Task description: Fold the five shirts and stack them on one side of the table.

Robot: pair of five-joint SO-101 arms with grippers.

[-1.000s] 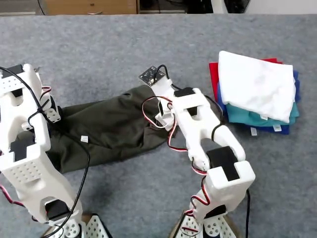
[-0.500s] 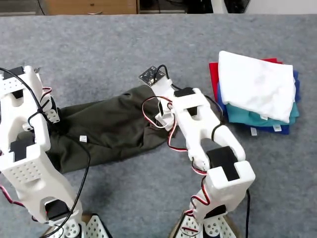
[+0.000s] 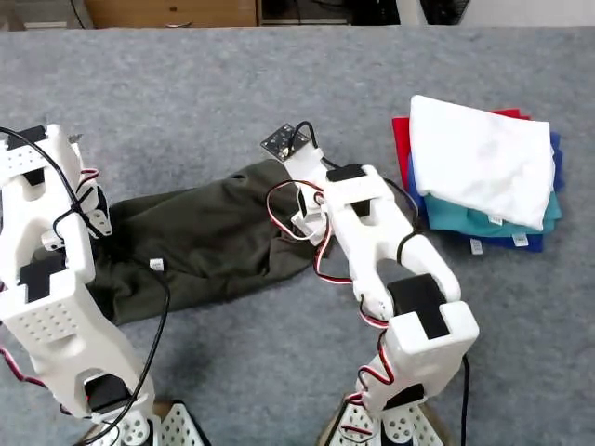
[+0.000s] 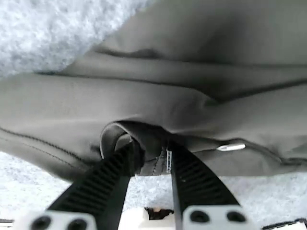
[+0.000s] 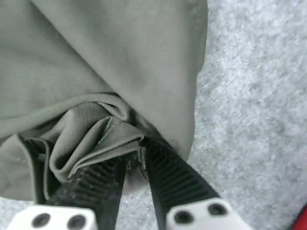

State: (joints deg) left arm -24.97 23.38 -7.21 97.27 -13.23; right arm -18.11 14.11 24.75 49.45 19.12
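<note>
Table: grey felt-like cover [image 3: 186, 93] over the whole surface.

Olive shirt [image 3: 209, 237]: unfolded and rumpled. In the high view it lies flat at about 9 o'clock from the table's centre. Its long axis runs roughly from 8 o'clock to 2 o'clock. A small white tag [image 3: 157, 265] shows on the cloth toward its 8 o'clock end.

Left arm [image 3: 42, 279]: stands at the shirt's 9 o'clock end. Left gripper [image 4: 151, 153]: both black ribbed fingers [image 4: 112, 175] are closing on a rolled fold of the olive cloth, with fabric bunched between them. A seam line and a white tag end show just beside the pinch.

Right arm [image 3: 372, 232]: extends over the shirt's 3 o'clock end, its wrist above the cloth's 2 o'clock corner. Right gripper [image 5: 136, 155]: fingers drawn together on a pleated edge of the same shirt. Several layers of cloth are gathered at the tips, and grey cover shows beyond the hem.

Stack of folded shirts [image 3: 479, 177]: at about 2–3 o'clock from the table's centre, well apart from the olive shirt and just beyond the right arm.
- White shirt [image 3: 479, 153] lies on top, slightly askew.
- Teal shirt [image 3: 465, 221] lies under it.
- Blue shirt [image 3: 497, 240] shows along the 6 and 3 o'clock edges.
- Red shirt [image 3: 401, 149] shows at the 9 and 12 o'clock edges.

Order of the blue and red layers: cannot tell.
</note>
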